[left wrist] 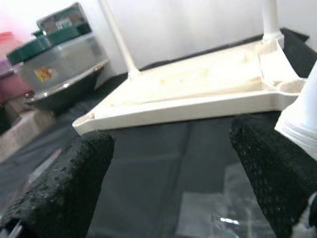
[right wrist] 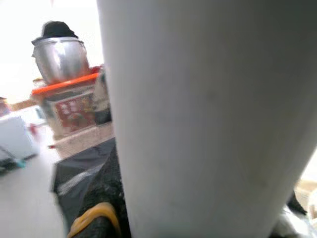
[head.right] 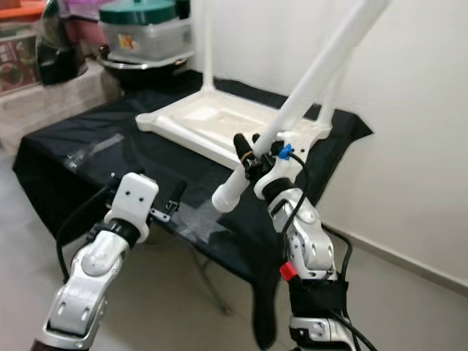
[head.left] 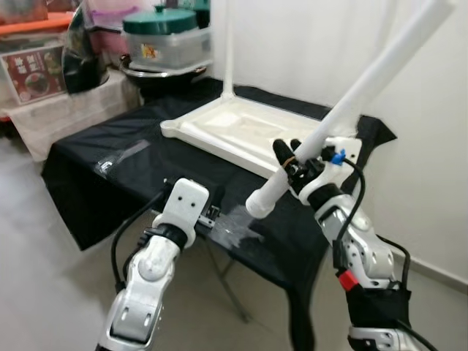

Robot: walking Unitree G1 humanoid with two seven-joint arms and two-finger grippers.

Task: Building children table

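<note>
A white child-table top (head.left: 241, 131) lies upside down on a black-clothed table (head.left: 95, 183). One white leg (head.left: 228, 44) stands upright in its far left corner; a second upright leg (left wrist: 270, 17) shows in the left wrist view. My right gripper (head.left: 292, 164) is shut on a loose white leg (head.left: 365, 84), held tilted above the top's near right corner, lower end (head.left: 259, 203) toward me. This leg (right wrist: 208, 124) is close up in the right wrist view. My left gripper (left wrist: 168, 183) is open well above the cloth near the front edge, fingers (left wrist: 59, 188) wide apart.
A green-lidded container (head.left: 164, 36) on a pot stands at the back left, with boxes beside it. A crumpled clear bag (head.left: 117, 157) and a clear sheet (head.left: 238, 223) lie on the cloth. A white wall (head.left: 431, 161) is close on the right.
</note>
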